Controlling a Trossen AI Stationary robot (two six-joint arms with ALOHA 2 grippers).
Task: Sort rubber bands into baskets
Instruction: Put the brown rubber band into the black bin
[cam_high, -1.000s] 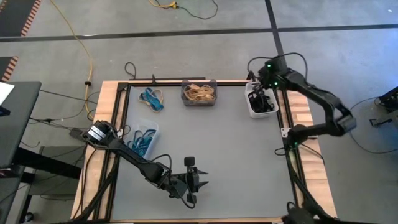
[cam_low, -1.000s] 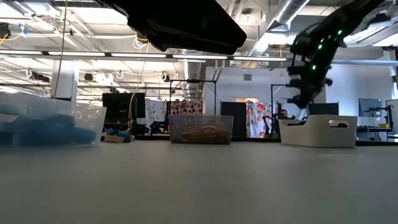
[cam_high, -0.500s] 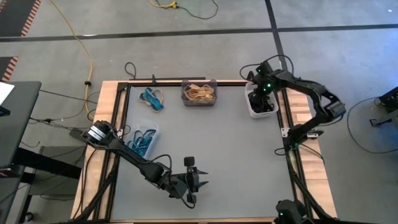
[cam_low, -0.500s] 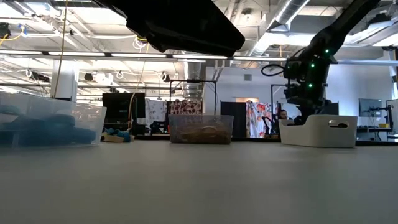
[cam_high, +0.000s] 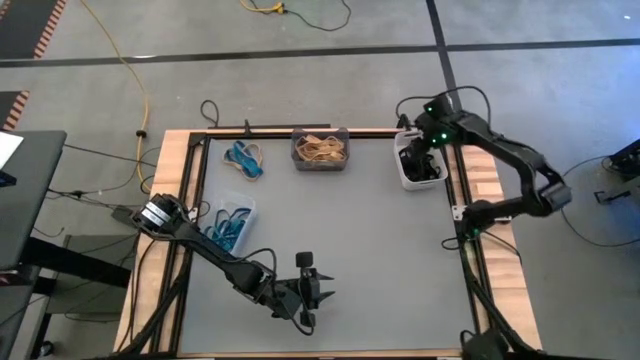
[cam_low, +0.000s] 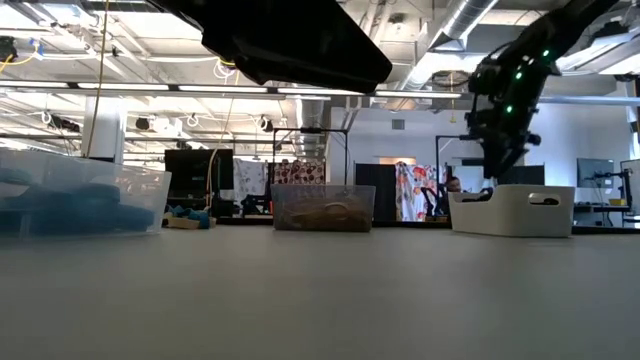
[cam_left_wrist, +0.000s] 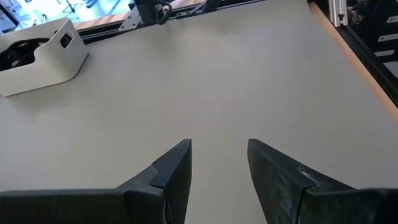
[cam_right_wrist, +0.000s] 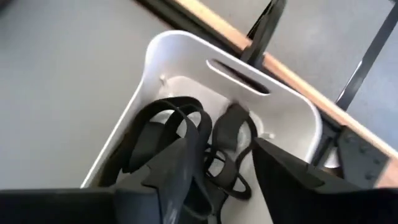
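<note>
The right gripper (cam_right_wrist: 221, 165) hangs over the white basket (cam_high: 408, 170) at the surface's (cam_high: 350, 230) two o'clock, fingers spread and grasping nothing; black rubber bands (cam_right_wrist: 186, 134) lie inside. It should lift straight up so no loop snags.

The left gripper (cam_left_wrist: 219, 163), released and empty, waits at six o'clock.

Three baskets: white, dark grey (cam_high: 320, 150) holding tan bands (cam_high: 320, 149), clear (cam_high: 232, 223) holding blue bands. One loose blue clump (cam_high: 245, 158) remains at eleven o'clock.

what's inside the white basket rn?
Black rubber bands piled in the white basket. The right gripper hangs open just above them, its fingers covering part of the pile, so there's no way to count them.
</note>
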